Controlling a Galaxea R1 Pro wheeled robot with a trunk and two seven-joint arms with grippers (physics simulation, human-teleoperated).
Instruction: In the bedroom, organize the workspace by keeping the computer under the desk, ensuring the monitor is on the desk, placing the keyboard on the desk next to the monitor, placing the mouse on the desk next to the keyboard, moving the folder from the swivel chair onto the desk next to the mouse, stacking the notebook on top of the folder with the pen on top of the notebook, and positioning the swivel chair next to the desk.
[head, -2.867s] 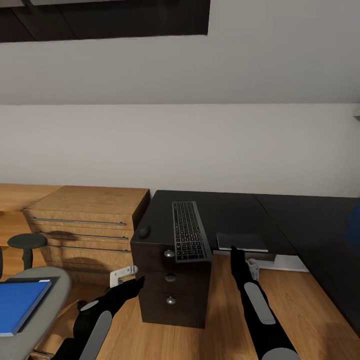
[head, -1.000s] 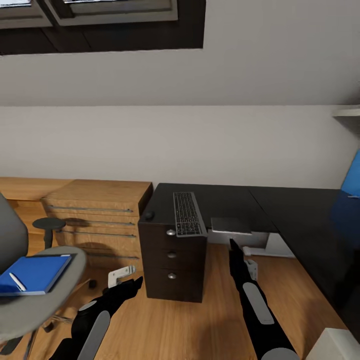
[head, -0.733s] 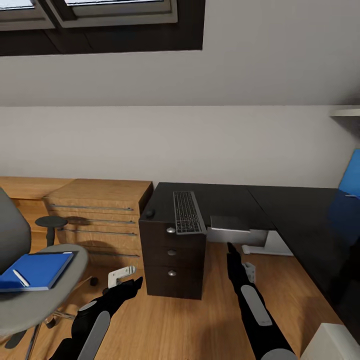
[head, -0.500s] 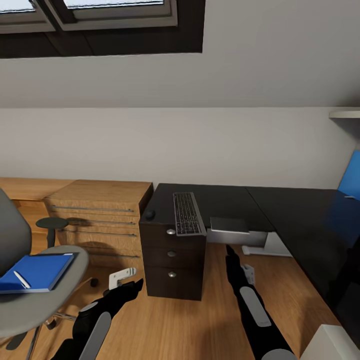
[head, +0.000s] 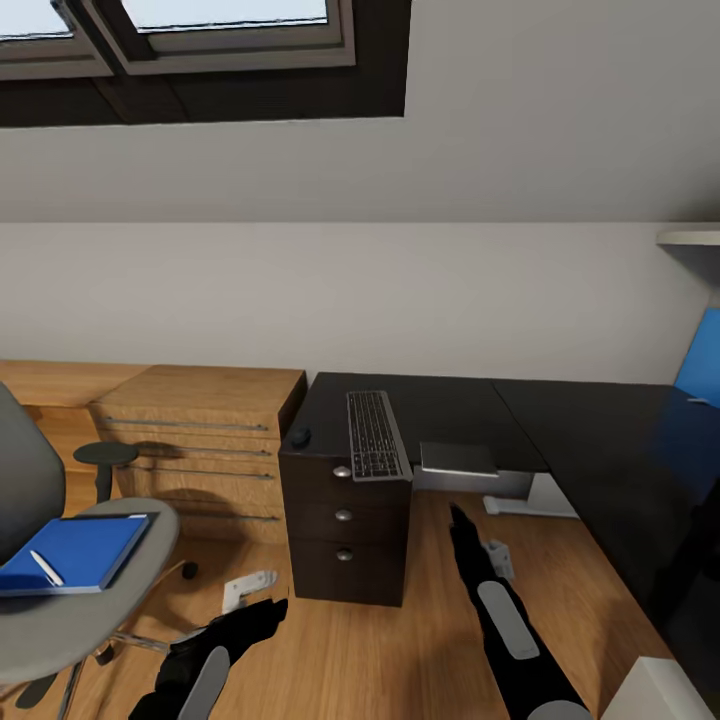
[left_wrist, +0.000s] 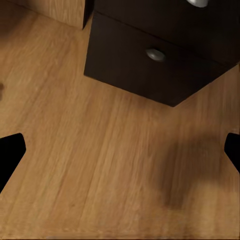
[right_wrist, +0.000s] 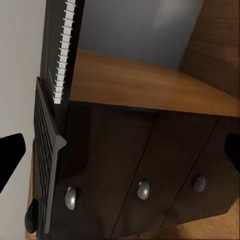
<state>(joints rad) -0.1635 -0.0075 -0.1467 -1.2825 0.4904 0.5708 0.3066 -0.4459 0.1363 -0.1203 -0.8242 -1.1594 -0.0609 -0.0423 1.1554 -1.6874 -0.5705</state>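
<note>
Ahead of me the glossy black L-shaped table (head: 450, 405) stands on the wooden floor (head: 400, 650), its three-drawer unit (head: 345, 525) under the left end. On its top the keyboard (head: 376, 435) lies lengthwise, its near end jutting over the drawer front. The mouse (head: 298, 437) sits just beside it near the corner, and a spiral-bound notebook (head: 458, 458) lies at the front edge on the keyboard's other side.

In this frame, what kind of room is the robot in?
Probably a home office or study corner under a sloped ceiling: a black desk with a keyboard on it, a swivel chair, a wooden drawer chest, and a roof window above.
</note>
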